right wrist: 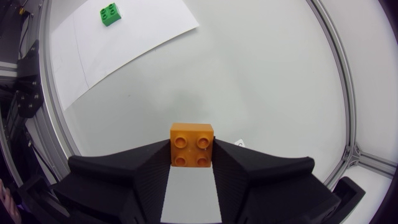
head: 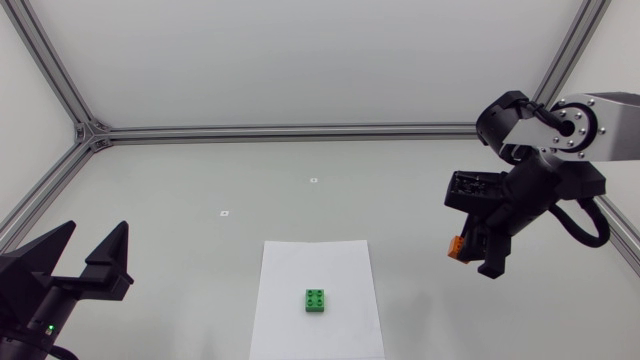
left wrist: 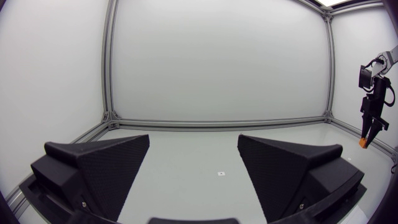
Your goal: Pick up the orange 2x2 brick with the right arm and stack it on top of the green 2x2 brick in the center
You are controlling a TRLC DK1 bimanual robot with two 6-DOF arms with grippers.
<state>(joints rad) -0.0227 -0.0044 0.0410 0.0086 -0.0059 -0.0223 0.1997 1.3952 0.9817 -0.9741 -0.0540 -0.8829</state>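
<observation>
Overhead, the right end effector (head: 475,262) hangs above the bench (head: 200,180) on its right side, clenched on the orange brick (head: 457,247), which is lifted clear of the surface. The green brick (head: 317,301) sits studs up on a white sheet (head: 300,265) in the middle, well apart from the orange one. The left end effector (head: 97,232) rests at the left edge, fingers spread and grasping nothing.

From the left wrist, that end effector's two wedge fingers stand wide apart with only bare bench between them; far off, the right arm holds the orange brick in the air.

From the right wrist, both fingers press the orange brick from two sides, studs facing the camera. The green brick lies far ahead on the sheet.
</observation>
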